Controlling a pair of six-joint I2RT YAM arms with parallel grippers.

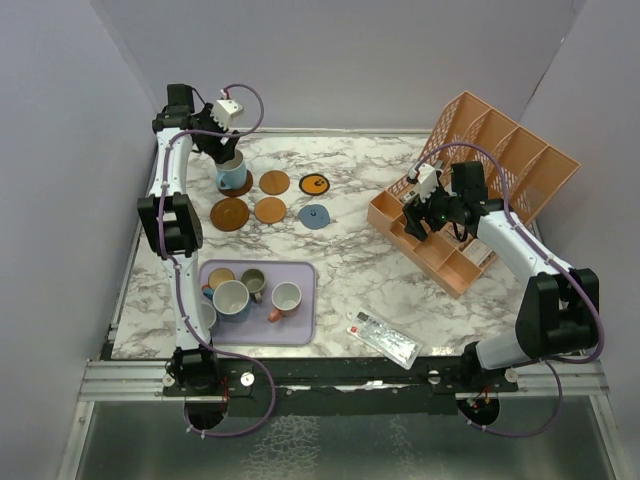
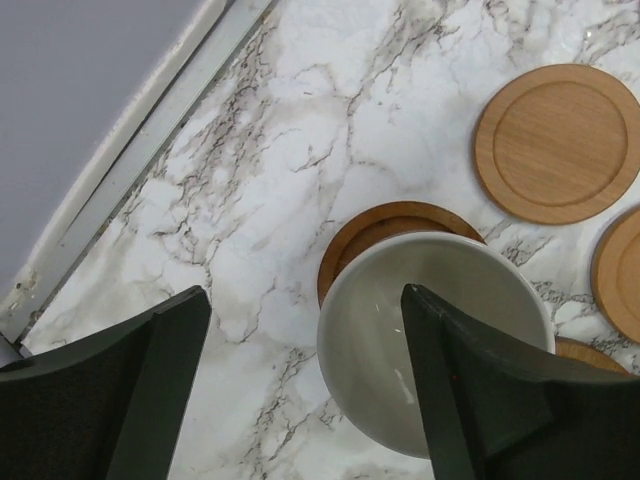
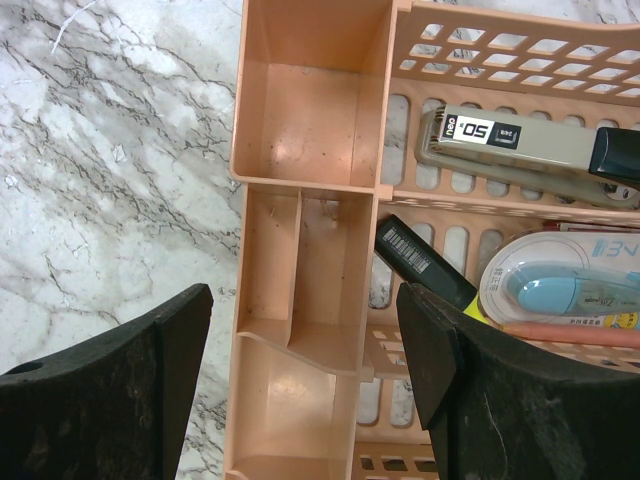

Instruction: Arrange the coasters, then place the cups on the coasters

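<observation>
Desk [image 1: 350, 270]: white marble with grey veins, pale lavender walls on three sides.
Left pincer [image 2: 305, 295]: released, fingers wide apart, hanging over the light blue cup at ten o'clock of the desk. One finger is well clear of the cup, and the other overlaps its rim in the wrist view.
Light blue cup [image 1: 232, 178]: upright on a dark brown coaster [image 2: 380, 225] whose rim shows past the cup.
Second dark brown coaster [image 1: 230, 213]: bare, just at six o'clock of the first.
Tan-orange coasters: two, both bare, at three o'clock of the brown pair. The far one [image 1: 274, 182] is at twelve o'clock of the near one [image 1: 270, 209].
Orange coaster with black mark [image 1: 315, 184]: bare, at three o'clock of the far tan one.
Grey-blue coaster [image 1: 316, 216]: bare, at six o'clock of the marked one.
Lavender tray [image 1: 300, 325]: at seven o'clock of the desk. It carries an olive-green cup [image 1: 253, 281], a grey-white cup [image 1: 232, 298] and a pale cup with salmon handle [image 1: 286, 296]. More cups at its nine o'clock edge are partly hidden by the left arm.
Clear packet [image 1: 383, 338]: flat, at five o'clock near the desk edge.
Orange organiser [image 1: 500, 150]: at two o'clock, holding a stapler [image 3: 520, 145] and a correction-tape roller [image 3: 560, 290].
Right pincer [image 3: 302, 290]: released, grasping nothing, fingers apart above the organiser's small compartments.
</observation>
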